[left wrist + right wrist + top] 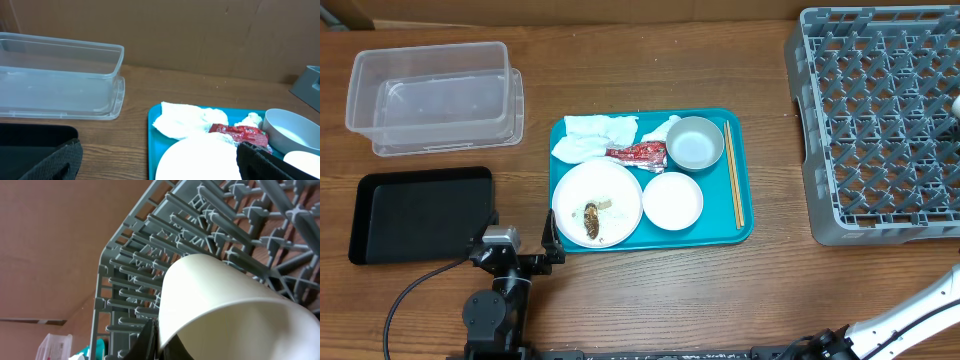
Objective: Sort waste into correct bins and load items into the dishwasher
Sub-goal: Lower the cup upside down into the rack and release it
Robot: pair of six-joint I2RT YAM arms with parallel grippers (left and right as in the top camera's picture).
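Observation:
My left gripper (520, 238) is open and empty, well above the table just left of the large white plate (605, 190). The plate carries a brown food scrap (592, 220). In the left wrist view the open jaws (160, 167) frame the plate (200, 157), the tissues (182, 120) and the red wrapper (237, 131). My right gripper (162, 347) is shut on the rim of the small white cup (225, 300), tilted over the grey dish rack (150, 255). The cup also shows at the right edge of the overhead view (956, 104). The clear tub (430, 95) and the black tray (420, 212) lie left.
The teal serving tray (740, 232) also holds the smaller plate (672, 200), the grey-green bowl (695, 143) and the chopsticks (733, 185). The dish rack (880, 120) fills the right side. A cable curves from the left gripper out to the left and down to the front edge.

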